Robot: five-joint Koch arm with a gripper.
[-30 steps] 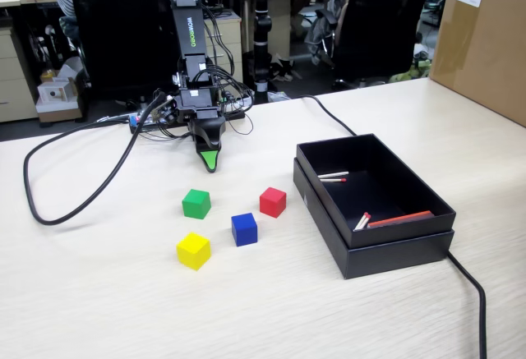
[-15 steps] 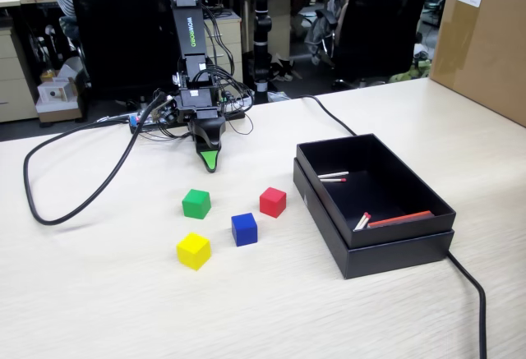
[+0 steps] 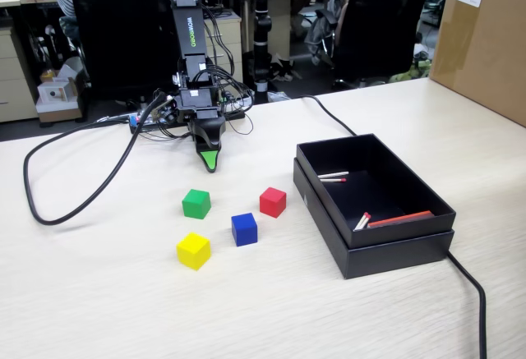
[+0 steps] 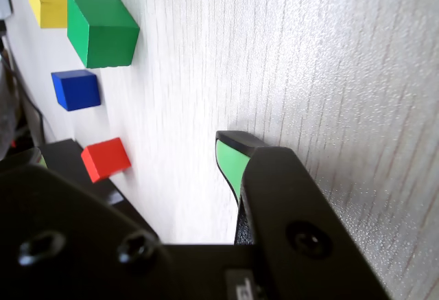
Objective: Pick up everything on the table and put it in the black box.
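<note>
Nothing has moved; my gripper [image 3: 211,163] points down at the table [image 3: 99,293], grip unclear. The box [image 3: 374,203] runs front-to-back.

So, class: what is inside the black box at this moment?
The black box holds a few white sticks, some red-tipped, and a flat red strip. No cubes are inside. Its near wall hides part of the floor.

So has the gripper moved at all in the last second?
No. In the fixed view the gripper sits in the same spot above the green cube, left of the black box.
</note>
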